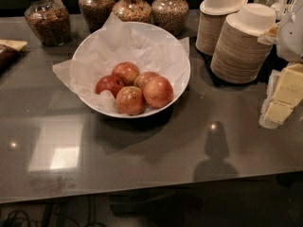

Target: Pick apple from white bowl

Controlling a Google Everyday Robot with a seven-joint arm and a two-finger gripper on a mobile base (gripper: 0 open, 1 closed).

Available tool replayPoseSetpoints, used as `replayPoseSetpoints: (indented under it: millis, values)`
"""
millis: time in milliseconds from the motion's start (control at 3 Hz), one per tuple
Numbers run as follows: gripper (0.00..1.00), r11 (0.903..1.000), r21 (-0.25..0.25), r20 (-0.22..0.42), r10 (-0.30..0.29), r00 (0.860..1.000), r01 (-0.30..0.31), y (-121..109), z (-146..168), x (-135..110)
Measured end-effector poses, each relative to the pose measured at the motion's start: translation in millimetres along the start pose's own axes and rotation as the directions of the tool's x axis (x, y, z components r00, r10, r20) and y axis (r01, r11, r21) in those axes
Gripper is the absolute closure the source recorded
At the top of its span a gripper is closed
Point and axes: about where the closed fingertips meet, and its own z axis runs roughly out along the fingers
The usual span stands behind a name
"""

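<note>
Glossy grey countertop point(142, 160) fills the foreground, bare of anything you need. Beyond it stands the wide, round white bowl point(177, 86) lined with crumpled white paper point(118, 44). Your target, the large, round, pinkish-red apple point(158, 91), sits at the right front of a cluster of five and is the nearest to that side's wall. It touches a yellow-patched apple point(130, 100) on its left and a part-hidden apple point(144, 78) behind it. A smaller dark-red apple point(110, 85) lies further left. The pale gripper point(284, 98) hangs at the right edge of the view, well apart from the bowl and holding nothing; it is spread fully open. Expect the fruit to be firm, fairly heavy for its size and smooth-skinned, so likely to slip and roll if pinched off-centre. Take it across its widest girth from above, using the free right side and the top. Being near-spherical, it offers no real long axis, and its stem end does not show, so its facing stays unknown. Glass jars of grain point(47, 20) and stacked tan paper bowls point(236, 46) line the back.
</note>
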Motion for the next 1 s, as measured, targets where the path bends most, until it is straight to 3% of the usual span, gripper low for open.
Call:
replayPoseSetpoints:
  millis: [667, 1000]
  values:
    - [0.0, 0.9999, 0.012, 0.028, -0.004, 1.0, 0.004, -2, -1, -6]
    - [0.0, 0.9994, -0.007, 0.15, -0.032, 0.988, 0.033, -5, 9, -38]
